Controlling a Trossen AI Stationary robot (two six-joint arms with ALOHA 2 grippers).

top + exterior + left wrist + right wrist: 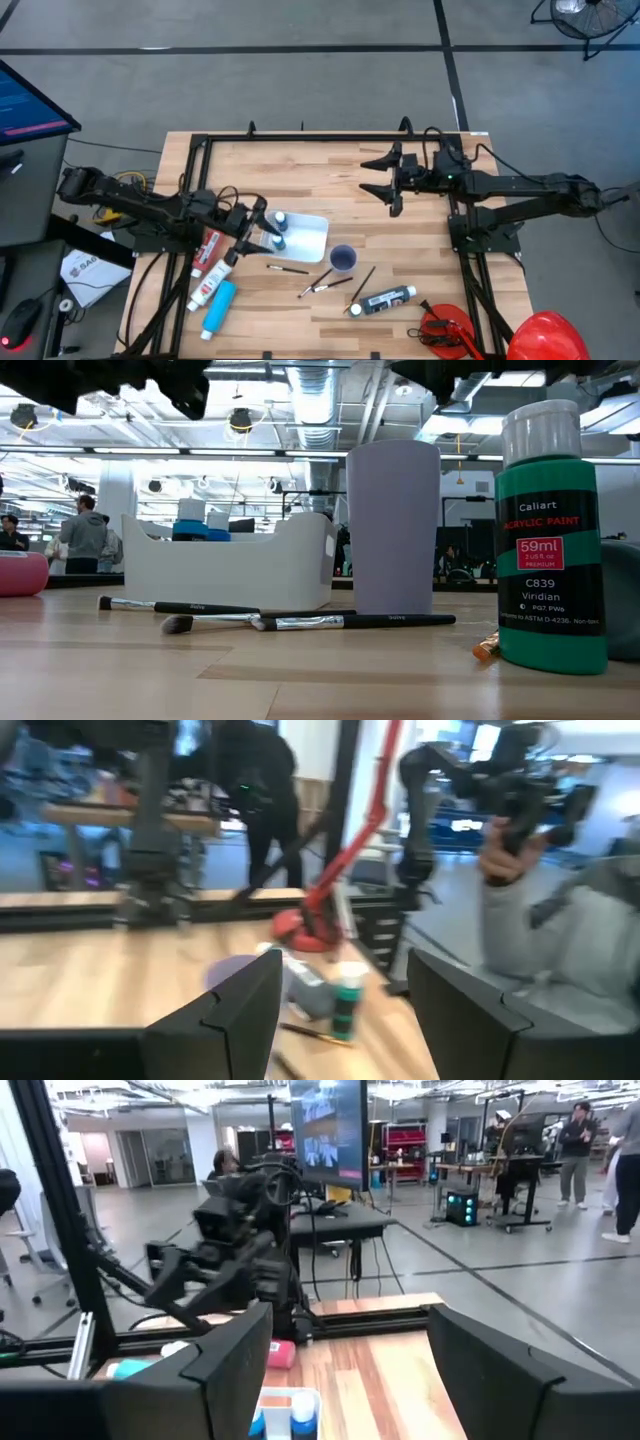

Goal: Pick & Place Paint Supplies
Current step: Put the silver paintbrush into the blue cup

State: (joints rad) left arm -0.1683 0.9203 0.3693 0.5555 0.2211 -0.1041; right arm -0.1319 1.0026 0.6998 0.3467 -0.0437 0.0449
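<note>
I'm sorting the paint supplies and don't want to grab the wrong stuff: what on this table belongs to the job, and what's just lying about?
Belongs to the job:
- red tube
- white tube with red label
- light blue bottle
- black bottle with white cap
- thin brushes
- white tray, already holding two bottles
- purple cup

Just lying about:
- red dome
- red lamp base

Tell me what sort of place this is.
Probably a robotics lab or workshop in an open industrial hall. A framed wooden table carries two arms, exposed ducts and lights run overhead, and workstations with a monitor and people fill the concrete floor behind.
</note>
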